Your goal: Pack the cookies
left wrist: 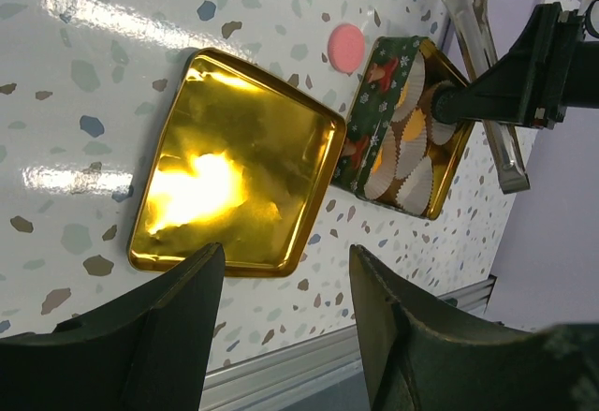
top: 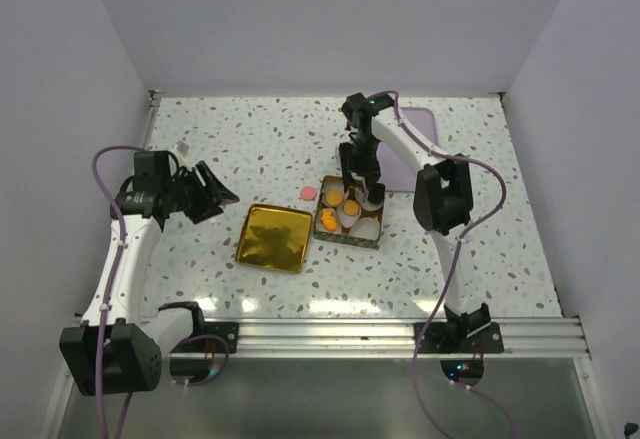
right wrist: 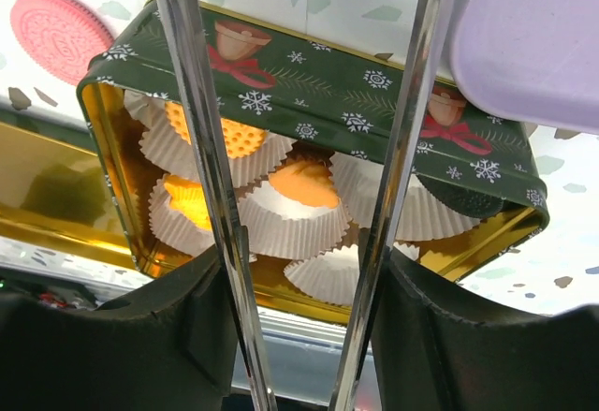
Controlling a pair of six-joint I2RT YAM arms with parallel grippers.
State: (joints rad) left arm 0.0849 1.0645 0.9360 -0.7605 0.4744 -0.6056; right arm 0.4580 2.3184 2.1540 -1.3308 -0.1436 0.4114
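Note:
A green Christmas tin (top: 372, 238) holds white paper cups, and several of them carry orange cookies (top: 352, 205). In the right wrist view the orange cookies (right wrist: 304, 182) lie in their cups, with a dark disc (right wrist: 473, 201) in a cup at the right. One pink cookie (top: 308, 193) lies on the table just left of the tin (right wrist: 328, 93). My right gripper (top: 362, 174) hangs over the tin, shut on metal tongs (right wrist: 201, 149) whose two arms stand apart. My left gripper (top: 215, 194) hovers open and empty at the left, away from the tin.
The square gold lid (top: 273, 237) lies flat left of the tin, below my left gripper (left wrist: 285, 308). A lilac tray (top: 415, 124) sits at the back right, behind the right arm. The table's aluminium front rail (top: 380, 334) runs along the near edge.

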